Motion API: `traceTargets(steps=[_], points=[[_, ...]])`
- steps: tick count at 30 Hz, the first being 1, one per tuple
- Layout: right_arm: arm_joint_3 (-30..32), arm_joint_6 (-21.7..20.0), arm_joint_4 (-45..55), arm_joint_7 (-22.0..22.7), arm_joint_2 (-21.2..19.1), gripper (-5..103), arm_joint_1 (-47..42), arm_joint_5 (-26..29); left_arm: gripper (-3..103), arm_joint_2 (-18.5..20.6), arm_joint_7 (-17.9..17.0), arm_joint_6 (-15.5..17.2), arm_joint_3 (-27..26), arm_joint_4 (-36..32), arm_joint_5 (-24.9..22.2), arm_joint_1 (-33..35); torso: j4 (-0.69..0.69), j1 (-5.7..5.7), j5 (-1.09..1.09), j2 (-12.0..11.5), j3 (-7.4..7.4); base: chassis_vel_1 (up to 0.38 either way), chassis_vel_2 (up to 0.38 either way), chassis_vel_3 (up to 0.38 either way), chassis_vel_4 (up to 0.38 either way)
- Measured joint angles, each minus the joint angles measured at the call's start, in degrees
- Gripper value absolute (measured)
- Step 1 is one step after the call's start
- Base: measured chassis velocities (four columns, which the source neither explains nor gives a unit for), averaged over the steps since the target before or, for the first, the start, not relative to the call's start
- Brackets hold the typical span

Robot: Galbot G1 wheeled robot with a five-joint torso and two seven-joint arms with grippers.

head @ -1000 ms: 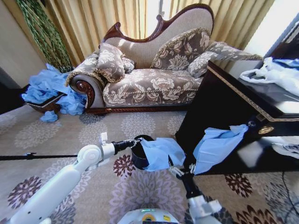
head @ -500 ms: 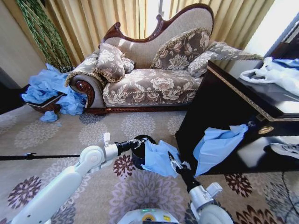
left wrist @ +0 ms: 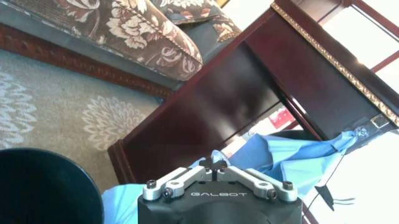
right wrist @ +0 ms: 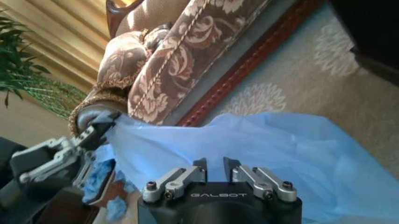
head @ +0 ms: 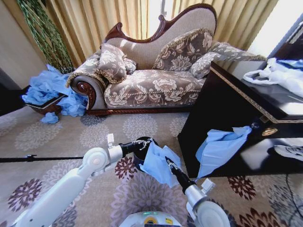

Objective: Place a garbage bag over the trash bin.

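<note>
One claw pinches the bag (head: 158, 163), stretched over the bin (head: 138, 158) on the carpet: left claw (head: 147, 141) at its upper corner, right claw (head: 167, 162) closing at its lower edge

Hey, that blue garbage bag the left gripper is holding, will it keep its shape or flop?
Probably floppy: the garbage bag sags in wrinkled folds between the left gripper and right gripper. Likely very light, being thin and translucent.

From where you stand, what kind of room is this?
Probably a living room: a floral upholstered sofa with a carved wooden frame, gold floor-length curtains and a patterned floral carpet.
</note>
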Motion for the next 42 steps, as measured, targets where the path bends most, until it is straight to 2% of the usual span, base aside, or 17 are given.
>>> traceTargets(steps=[1,4,7,16,20,24,26,30,32,36,42], points=[[0.0,0.0,0.0,0.0,0.0,18,0.0,0.0,0,0.0,0.0,0.0,0.0,0.0,0.0,0.0,0.0,0.0,0.0,0.0,0.0,0.0,0.0,0.0,0.0],[-1.6,-0.1,-2.6,0.2,0.6,5,2.0,0.0,0,-0.2,-0.4,-0.2,0.1,-0.9,-0.7,0.0,0.0,0.0,0.0,0.0,0.0,0.0,0.0,0.0,0.0],[-2.4,-0.1,-5.0,0.2,1.2,1,4.2,0.0,0,-0.2,-0.5,-0.2,0.1,-1.8,-1.1,0.0,0.02,0.0,0.0,0.0,0.0,0.0,0.0,0.0,0.0],[-4.8,0.0,-10.5,1.2,3.0,0,8.6,-0.1,0,-0.7,-2.1,-0.5,0.8,-3.3,-4.4,-1.9,0.01,0.0,0.0,0.0,0.0,0.0,0.0,0.0,0.0],[-5.4,0.7,-13.2,0.4,3.9,0,9.8,-3.4,0,-0.8,-2.9,-0.7,1.2,-4.1,-6.1,-3.4,0.01,0.0,0.0,0.0,0.0,0.0,0.0,0.0,0.0],[-5.3,1.2,-14.0,-0.3,3.8,0,10.3,-5.1,0,-0.7,-3.3,-0.8,1.2,-4.8,-6.9,-3.9,0.01,0.0,0.0,0.0,0.0,0.0,0.0,0.0,0.0],[-4.7,1.8,-14.1,-1.3,2.8,0,11.4,-7.1,0,0.0,-4.6,-1.2,0.4,-8.1,-9.7,-5.5,0.0,0.0,0.0,0.0,0.0,0.0,0.0,0.0,0.0],[-5.9,2.1,-13.0,-0.5,2.0,0,13.4,-7.4,0,0.7,-5.1,-1.7,-0.3,-9.8,-10.4,-6.2,0.0,0.0,0.0,0.0,0.0,0.0,0.0,0.0,0.0],[-8.8,2.5,-12.4,1.7,1.5,0,17.3,-7.0,0,1.7,-5.1,-2.3,-1.4,-10.5,-10.5,-6.7,0.01,0.0,0.0,0.0,0.0,0.0,0.0,0.0,0.0],[-11.1,2.6,-12.8,2.9,1.1,0,21.3,-6.6,0,2.4,-5.1,-2.8,-2.3,-10.2,-10.6,-7.0,0.01,0.0,0.0,0.0,0.0,0.0,0.0,0.0,0.0],[-16.4,2.5,-17.2,4.2,0.8,0,30.5,-5.4,0,1.7,-4.7,-4.5,-3.8,-5.9,-10.3,-7.2,0.02,0.0,0.0,0.0,0.01,0.0,0.0,0.0,0.0]])
